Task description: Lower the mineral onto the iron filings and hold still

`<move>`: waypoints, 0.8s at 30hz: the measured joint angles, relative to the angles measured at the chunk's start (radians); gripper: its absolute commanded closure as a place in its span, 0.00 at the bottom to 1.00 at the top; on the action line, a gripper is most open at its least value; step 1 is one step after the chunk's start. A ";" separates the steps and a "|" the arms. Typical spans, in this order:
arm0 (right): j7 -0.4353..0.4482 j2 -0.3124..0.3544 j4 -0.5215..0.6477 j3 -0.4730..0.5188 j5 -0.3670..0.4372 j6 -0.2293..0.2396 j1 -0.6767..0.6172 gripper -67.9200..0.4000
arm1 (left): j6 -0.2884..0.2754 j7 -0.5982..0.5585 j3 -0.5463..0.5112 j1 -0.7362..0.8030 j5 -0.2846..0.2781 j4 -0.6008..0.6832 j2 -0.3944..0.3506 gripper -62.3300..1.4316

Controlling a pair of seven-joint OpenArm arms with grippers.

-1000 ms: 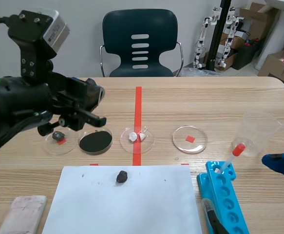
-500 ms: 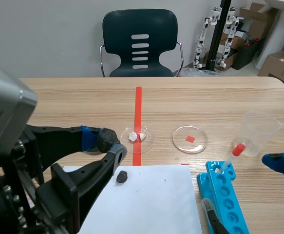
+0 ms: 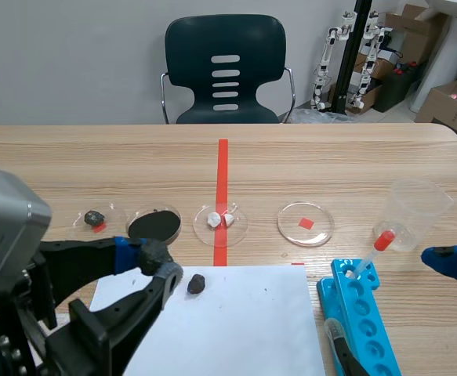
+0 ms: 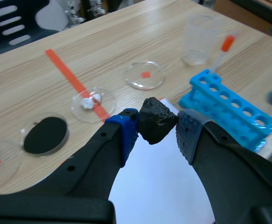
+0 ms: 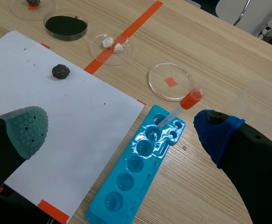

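Note:
My left gripper point(image 3: 151, 260) point(image 4: 156, 133) is shut on a dark, angular mineral point(image 3: 156, 251) point(image 4: 156, 126), held in the air over the near left corner of the white paper point(image 3: 236, 321). The iron filings form a black disc in a shallow dish point(image 3: 155, 225) point(image 4: 45, 135) point(image 5: 66, 23), ahead and left of the held mineral, not under it. A second dark rock point(image 3: 196, 283) point(image 5: 60, 71) lies on the paper. My right gripper point(image 5: 122, 130) point(image 3: 447, 261) is open with nothing in it, held well above the table at the right.
Beside the filings stand a dish holding a small rock point(image 3: 96, 219), a dish with white lumps point(image 3: 221, 220) on the red tape, and a dish with a red square point(image 3: 306, 223). At right are a clear beaker point(image 3: 416, 210), a blue tube rack point(image 3: 361, 313) and a red-capped dropper point(image 3: 373, 251).
The left arm has swung down from over the left dishes toward the near side. Its gripper and the mineral moved nearer and leftward, uncovering the filings dish. The right arm is unchanged.

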 measured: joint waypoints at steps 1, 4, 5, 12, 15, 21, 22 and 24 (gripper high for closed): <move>0.000 0.000 0.000 0.000 0.000 0.000 0.000 0.00 | 0.000 -0.005 -0.019 0.000 0.000 -0.007 0.010 0.75; 0.000 0.000 0.000 0.000 0.000 0.000 0.000 0.00 | 0.000 -0.005 -0.068 0.000 0.000 -0.019 0.033 0.75; 0.000 0.000 0.000 0.000 0.000 0.000 0.000 0.00 | 0.000 -0.005 -0.082 0.000 -0.001 -0.023 0.040 0.75; 0.000 0.000 0.000 0.000 0.000 0.000 0.000 0.00 | 0.000 0.014 -0.091 0.000 -0.003 -0.042 0.042 0.75; 0.000 0.000 0.000 0.000 0.000 0.000 0.000 0.00 | 0.000 0.028 -0.091 0.000 -0.003 -0.042 0.042 0.75; 0.000 0.000 0.000 0.000 0.000 0.000 0.000 0.00 | 0.000 0.041 -0.090 -0.001 -0.003 -0.042 0.042 0.75; 0.000 0.000 0.000 0.000 0.000 0.000 0.000 0.00 | 0.000 0.041 -0.090 0.000 -0.003 -0.042 0.042 0.75; 0.000 0.000 0.000 0.000 0.000 0.000 0.000 0.00 | 0.000 0.041 -0.090 0.000 -0.003 -0.042 0.042 0.75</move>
